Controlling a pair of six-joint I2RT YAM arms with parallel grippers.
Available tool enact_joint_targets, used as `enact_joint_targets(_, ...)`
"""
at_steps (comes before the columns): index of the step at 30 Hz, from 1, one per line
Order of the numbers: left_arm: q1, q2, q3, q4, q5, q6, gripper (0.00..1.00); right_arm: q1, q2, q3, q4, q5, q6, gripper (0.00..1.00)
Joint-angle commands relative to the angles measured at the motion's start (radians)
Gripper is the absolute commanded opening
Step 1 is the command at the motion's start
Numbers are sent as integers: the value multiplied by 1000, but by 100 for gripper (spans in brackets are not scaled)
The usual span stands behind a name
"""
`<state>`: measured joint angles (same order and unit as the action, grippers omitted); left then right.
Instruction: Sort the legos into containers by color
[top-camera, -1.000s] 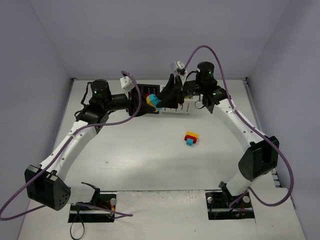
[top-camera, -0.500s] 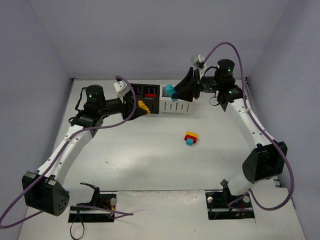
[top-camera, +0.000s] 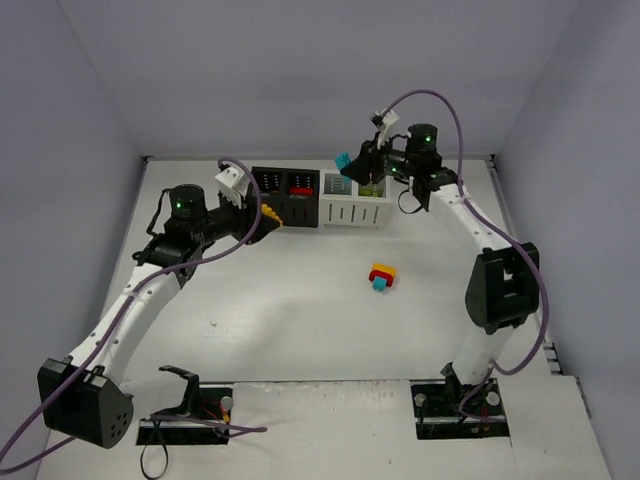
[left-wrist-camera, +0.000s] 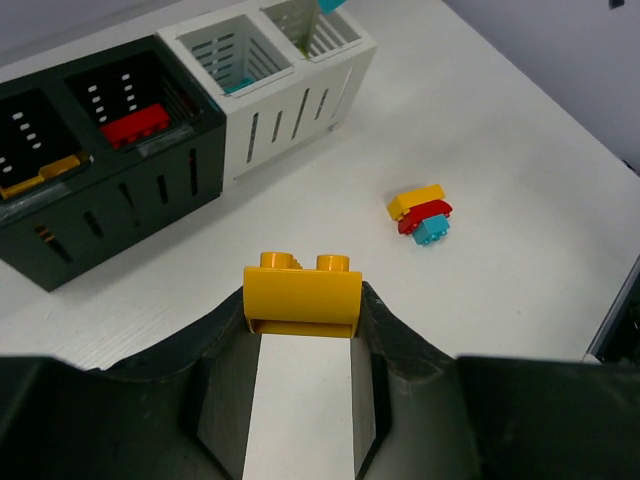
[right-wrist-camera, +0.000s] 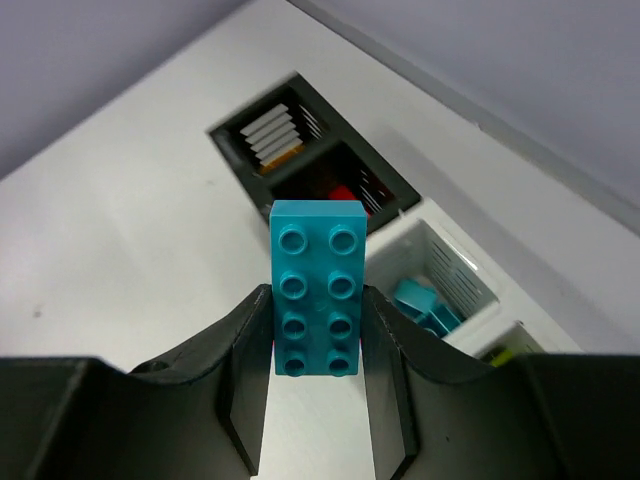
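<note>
White table (top-camera: 300, 330) — plain lavender-grey walls (top-camera: 300, 70)

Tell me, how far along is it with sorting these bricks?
Partly done: a red brick lies in a black bin and teal bricks in a white bin. In hand: the left gripper holds a yellow brick, the right gripper a teal brick. Left: the yellow, red and teal clump on the table.
</note>
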<state>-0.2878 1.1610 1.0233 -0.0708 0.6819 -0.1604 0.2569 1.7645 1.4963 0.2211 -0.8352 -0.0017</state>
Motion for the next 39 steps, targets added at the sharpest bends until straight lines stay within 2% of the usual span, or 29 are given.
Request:
enact_joint_targets(1,-1,-56,6,-18,-117,-36,0,18,62,70,70,140,-1,3)
enact_joint_targets(7,-1,-90,-15,-72,-188,-37,0,39,180,102,113,229,-14,14)
enact_joint_targets(12,-1,-90,-22,-81,-220,-44,0,44,222,120,143,245,0,25)
enact_joint_targets(17,-1,-67,-12,-83,-239,-42,0,44,224,116,135,248,0,51)
enact_joint_targets(21,1,-32,11,-72,-268,-44,0,44,207,104,123,242,-6,64)
enact_joint_targets(29,-1,173,202,-102,-353,-42,0,41,46,36,123,315,2,67)
enact_joint_targets(39,-1,515,543,-170,-521,-14,3,5,-224,-226,80,539,114,67)
